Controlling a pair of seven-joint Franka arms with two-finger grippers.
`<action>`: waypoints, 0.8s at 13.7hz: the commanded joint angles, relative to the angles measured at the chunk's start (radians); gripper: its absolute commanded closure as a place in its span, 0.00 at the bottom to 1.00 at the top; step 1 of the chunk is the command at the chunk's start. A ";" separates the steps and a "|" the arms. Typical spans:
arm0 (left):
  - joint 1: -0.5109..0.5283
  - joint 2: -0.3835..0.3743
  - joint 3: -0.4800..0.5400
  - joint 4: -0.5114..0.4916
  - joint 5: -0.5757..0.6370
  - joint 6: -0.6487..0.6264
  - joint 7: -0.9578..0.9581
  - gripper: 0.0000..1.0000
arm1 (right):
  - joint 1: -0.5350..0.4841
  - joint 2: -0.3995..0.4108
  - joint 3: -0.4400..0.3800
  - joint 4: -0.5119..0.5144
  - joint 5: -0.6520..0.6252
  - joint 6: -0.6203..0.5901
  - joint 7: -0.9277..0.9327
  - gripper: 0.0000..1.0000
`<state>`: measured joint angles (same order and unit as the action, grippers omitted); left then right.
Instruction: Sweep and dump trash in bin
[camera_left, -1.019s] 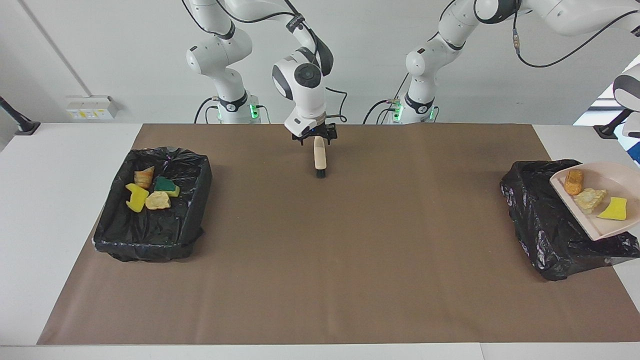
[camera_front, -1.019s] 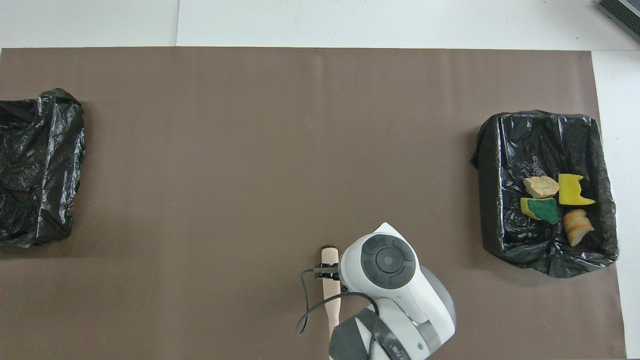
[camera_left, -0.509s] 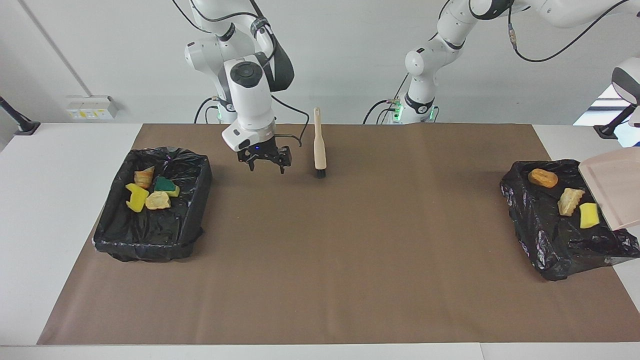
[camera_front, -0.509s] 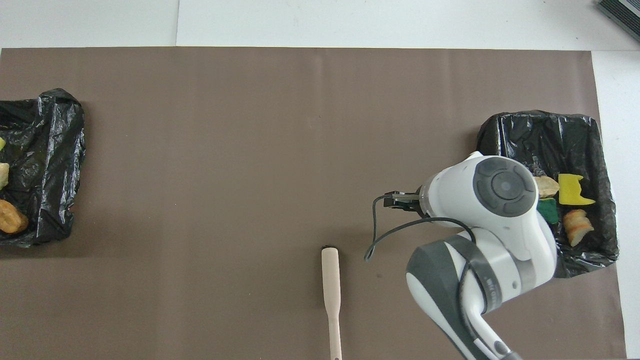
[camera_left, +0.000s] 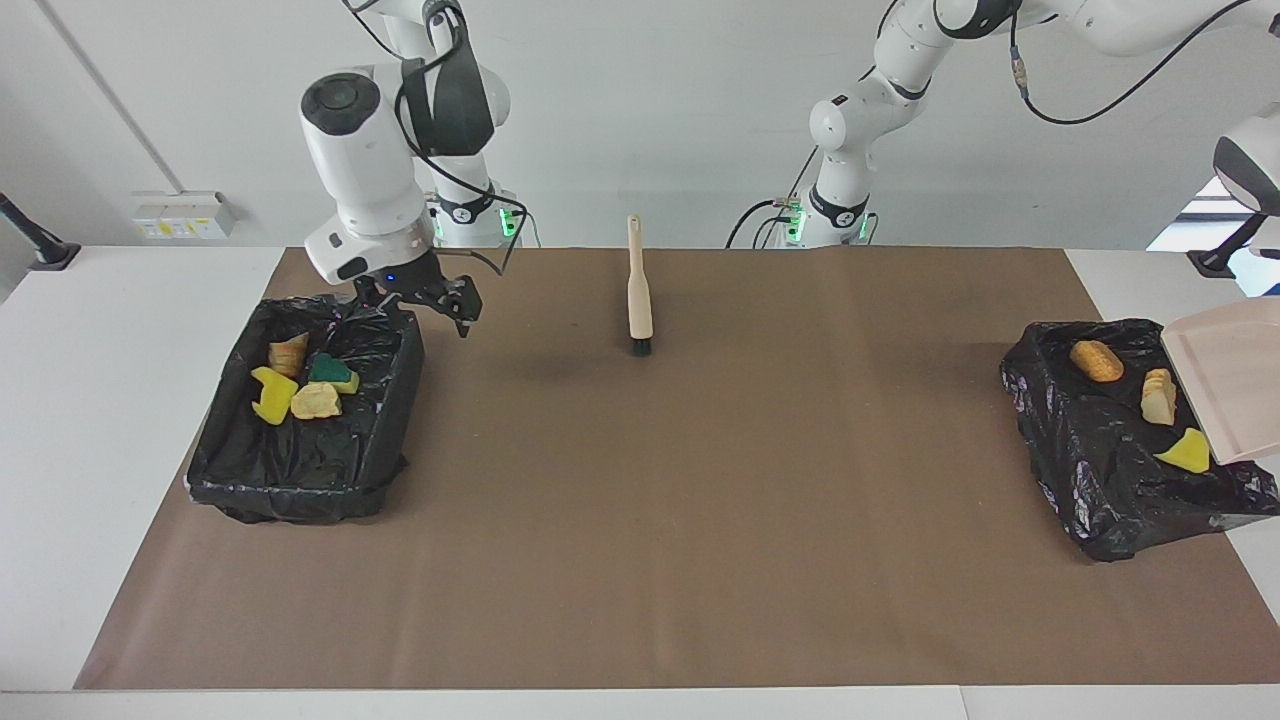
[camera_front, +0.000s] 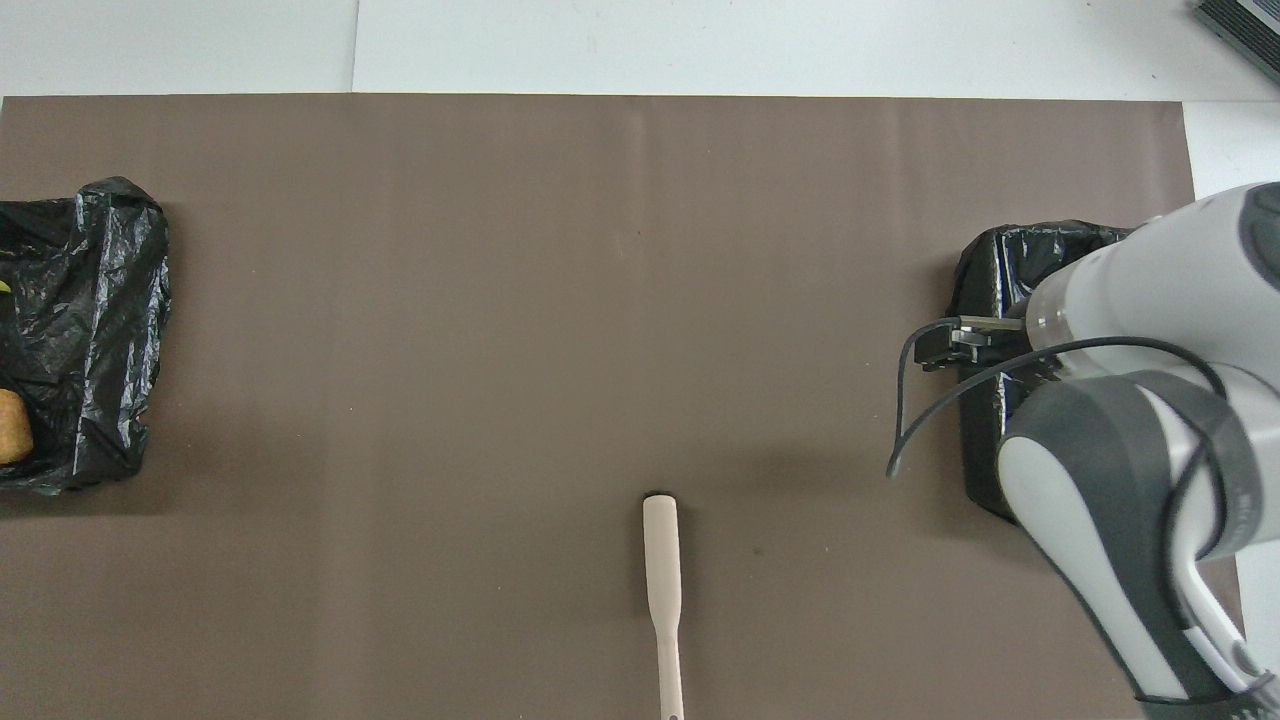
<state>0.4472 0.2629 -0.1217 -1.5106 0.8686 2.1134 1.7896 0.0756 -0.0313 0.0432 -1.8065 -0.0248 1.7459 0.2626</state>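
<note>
pale pink plastic dustpan (camera_left: 1235, 385) is tipped over the black-bagged bin (camera_left: 1090, 470) at the left arm's end, left gripper out of frame but clenched, presumably on its handle. three trash pieces (camera_left: 1160, 395) lie inside. risk: dustpan edge snags the bag on retreat. right gripper (camera_left: 425, 300) spread, empty, over the other black-bagged bin (camera_left: 300, 470) holding four pieces (camera_left: 300, 385). beige-handled brush (camera_left: 639, 295) lies mid-table.

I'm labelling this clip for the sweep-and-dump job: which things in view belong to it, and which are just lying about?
Job: yellow sponge chunks; tan toy bread bits; black-bagged bin at the right arm's end; matching black-bagged bin at the left arm's end; pale pink plastic dustpan; beige-handled black-bristled brush.
Lying about: brown paper table cover; white wall socket box.
</note>
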 joint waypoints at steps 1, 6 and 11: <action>-0.094 -0.011 0.007 0.010 -0.046 -0.087 -0.033 1.00 | -0.045 -0.028 0.011 0.087 -0.015 -0.094 -0.043 0.00; -0.206 0.001 0.004 0.033 -0.270 -0.128 -0.122 1.00 | -0.108 -0.028 0.014 0.148 0.005 -0.118 -0.048 0.00; -0.346 0.038 0.004 -0.011 -0.394 -0.159 -0.424 1.00 | -0.131 -0.036 0.014 0.139 -0.001 -0.128 -0.051 0.00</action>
<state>0.1646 0.2818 -0.1322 -1.5128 0.5037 1.9798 1.4874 -0.0296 -0.0700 0.0432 -1.6772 -0.0242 1.6393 0.2401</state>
